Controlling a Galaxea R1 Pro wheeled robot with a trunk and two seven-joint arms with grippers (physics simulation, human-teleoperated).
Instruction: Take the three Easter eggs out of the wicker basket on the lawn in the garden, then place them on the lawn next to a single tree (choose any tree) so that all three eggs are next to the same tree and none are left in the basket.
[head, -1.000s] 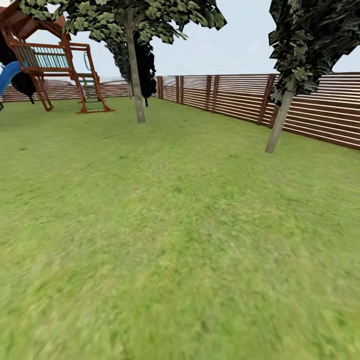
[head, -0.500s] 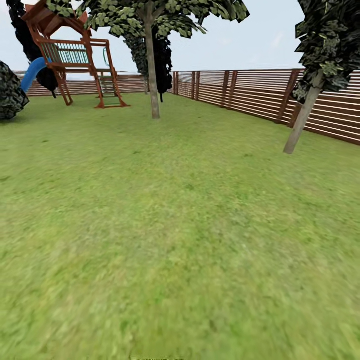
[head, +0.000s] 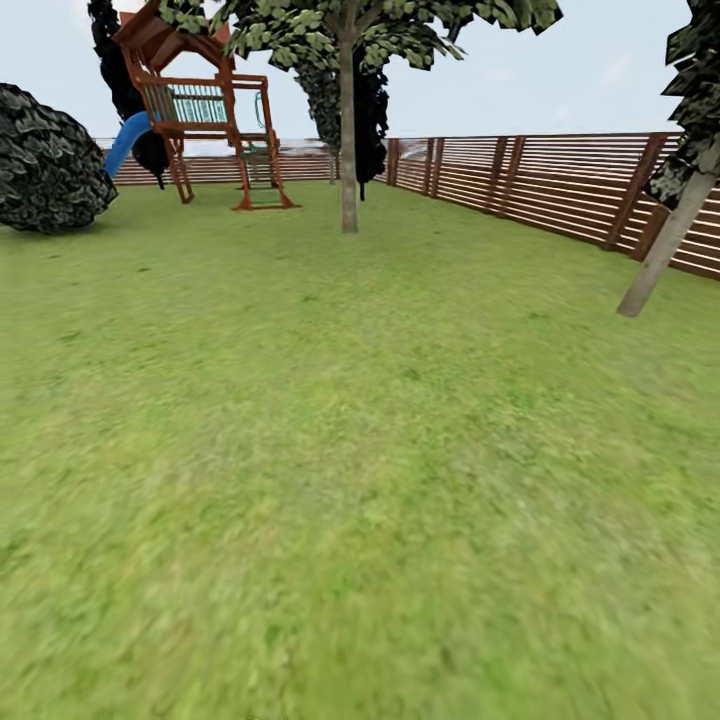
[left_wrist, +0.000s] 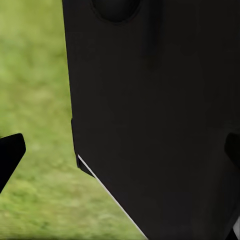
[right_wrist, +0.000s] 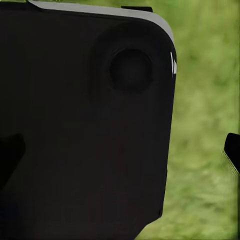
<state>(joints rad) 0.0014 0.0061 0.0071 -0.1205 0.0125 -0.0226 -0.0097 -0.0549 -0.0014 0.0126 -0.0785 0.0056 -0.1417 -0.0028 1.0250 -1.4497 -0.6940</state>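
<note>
The lawn (head: 330, 450) stretches wide and green ahead of me in the head view. A tree (head: 665, 245) with a leaning grey-brown trunk stands at the right by the fence. A second tree (head: 348, 170) with a straight trunk rises at the far middle. The Easter eggs and the wicker basket are out of view. In the left wrist view my left gripper (left_wrist: 120, 150) is open, its dark fingertips (left_wrist: 10, 155) far apart in front of a black robot panel. My right gripper (right_wrist: 120, 150) is likewise open over grass, nothing between its fingertips (right_wrist: 232, 150).
A brown slatted fence (head: 560, 190) runs along the right and back. A wooden playset (head: 205, 110) with a blue slide stands at the far left. A round dark bush (head: 50, 170) sits at the left edge. A dark conifer (head: 370, 120) stands behind the middle tree.
The camera has swung left: trees, fence and playset all slid to the right in the picture, and the dark bush came into view at the left.
</note>
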